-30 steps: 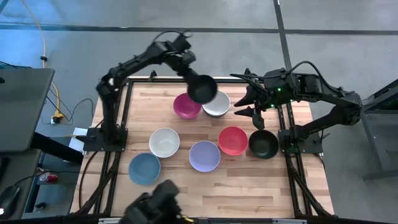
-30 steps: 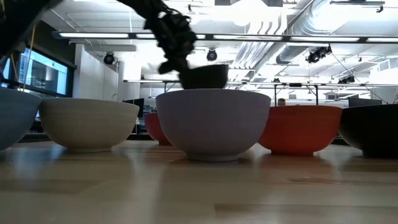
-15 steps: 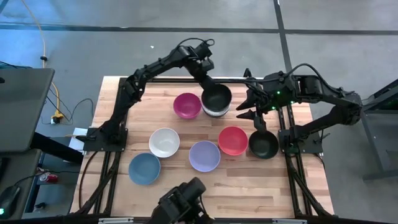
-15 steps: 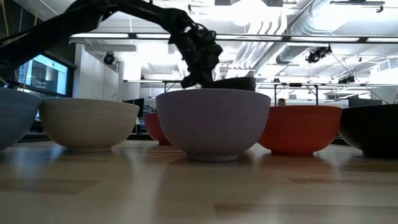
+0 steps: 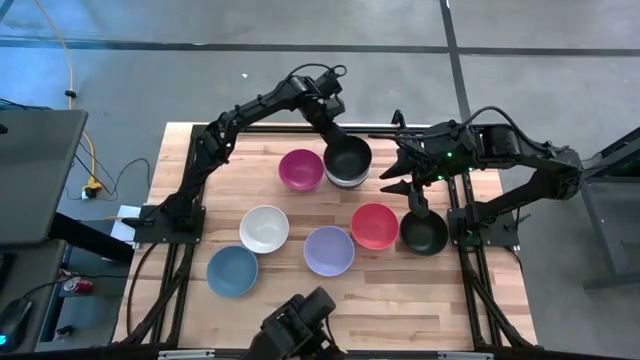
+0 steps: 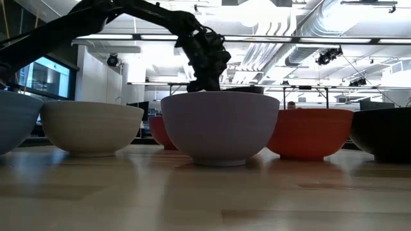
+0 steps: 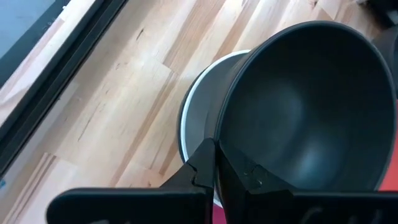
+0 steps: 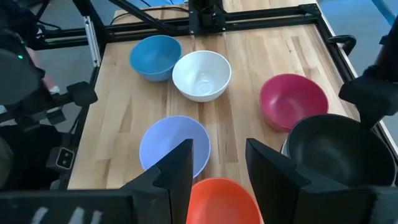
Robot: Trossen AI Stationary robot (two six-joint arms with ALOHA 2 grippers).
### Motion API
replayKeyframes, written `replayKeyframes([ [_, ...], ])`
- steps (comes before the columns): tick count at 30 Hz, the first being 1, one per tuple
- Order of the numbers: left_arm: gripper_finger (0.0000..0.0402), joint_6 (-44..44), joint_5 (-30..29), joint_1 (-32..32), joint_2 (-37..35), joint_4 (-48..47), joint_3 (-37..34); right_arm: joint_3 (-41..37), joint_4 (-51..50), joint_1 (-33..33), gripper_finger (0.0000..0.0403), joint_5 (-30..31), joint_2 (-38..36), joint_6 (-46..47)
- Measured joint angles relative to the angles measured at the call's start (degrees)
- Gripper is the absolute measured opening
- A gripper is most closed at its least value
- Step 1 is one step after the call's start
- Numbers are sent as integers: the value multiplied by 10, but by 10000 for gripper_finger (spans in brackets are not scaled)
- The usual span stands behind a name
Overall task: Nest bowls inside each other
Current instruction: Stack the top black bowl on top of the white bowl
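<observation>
Left wrist view has the left gripper (image 7: 214, 163) pinching the round, smooth black plastic bowl (image 7: 308, 106) by its rim, half-seated in the white plastic bowl (image 7: 200, 118), so I'd level it before letting go, while the right gripper (image 5: 400, 170) waits open just beside them.

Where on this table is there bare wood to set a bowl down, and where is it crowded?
Bare wood runs along the near edge of the table, in front of the blue bowl and lavender bowl, and in the far left corner beside the magenta bowl. It is crowded mid-table, where the white bowl, lavender bowl, red bowl and black bowl sit close.
</observation>
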Motion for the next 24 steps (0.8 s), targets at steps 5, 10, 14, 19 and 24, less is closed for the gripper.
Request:
replayKeyframes([
  [5,0,1,-14,-4,0,-10,-1,0,0,0,140,0,0,4],
  [10,0,5,-22,-9,1,-7,-21,0,1,1,140,0,0,12],
  [14,0,5,-29,-13,1,-6,-34,0,2,1,140,2,0,20],
  [19,0,7,-40,-18,1,-8,-35,0,4,2,140,8,0,21],
  [24,0,10,-42,-18,1,-21,-35,0,11,5,140,8,0,21],
])
